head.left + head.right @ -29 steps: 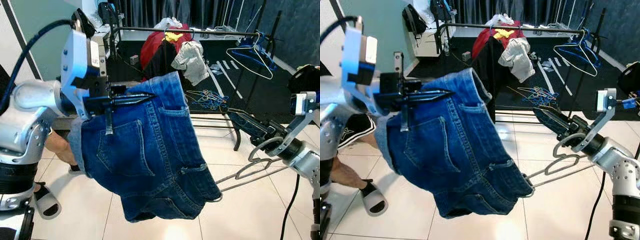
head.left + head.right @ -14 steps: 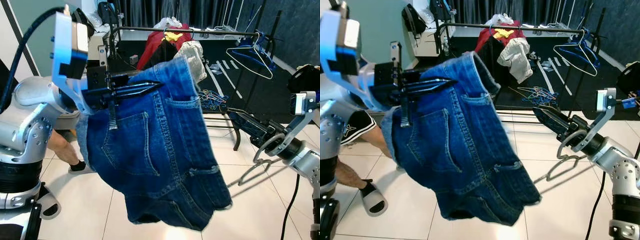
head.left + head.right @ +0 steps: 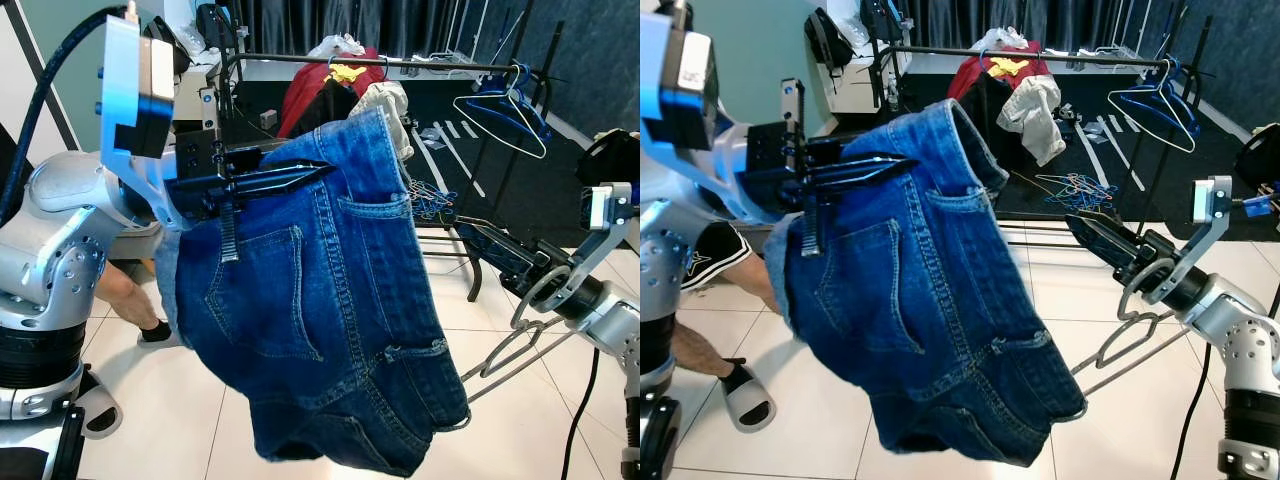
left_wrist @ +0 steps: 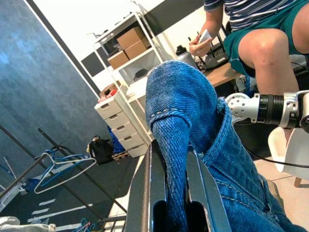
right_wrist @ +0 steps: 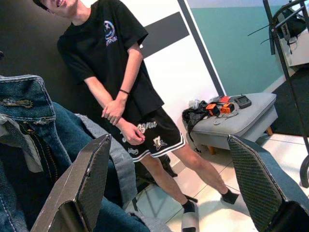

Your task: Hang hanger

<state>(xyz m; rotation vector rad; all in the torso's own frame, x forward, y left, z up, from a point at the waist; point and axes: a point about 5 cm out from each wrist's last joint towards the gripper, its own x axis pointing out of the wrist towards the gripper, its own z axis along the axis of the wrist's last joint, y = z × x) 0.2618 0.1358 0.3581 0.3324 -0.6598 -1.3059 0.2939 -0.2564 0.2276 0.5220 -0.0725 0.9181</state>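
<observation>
Clothes rack (image 3: 400, 63) behind; left end effector (image 3: 300, 178) pinching denim shorts (image 3: 320, 320).

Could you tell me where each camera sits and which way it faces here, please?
Left eye view: on the head, looking forward and down at the shorts, hanger and rail; left gripper and right gripper show.
Right eye view: beside it, same scene, both arms.
Left wrist view: along its fingers, shut on the shorts, toward a seated person.
Right wrist view: between its open fingers toward a standing person.
Both wrist views share the shorts.
</observation>
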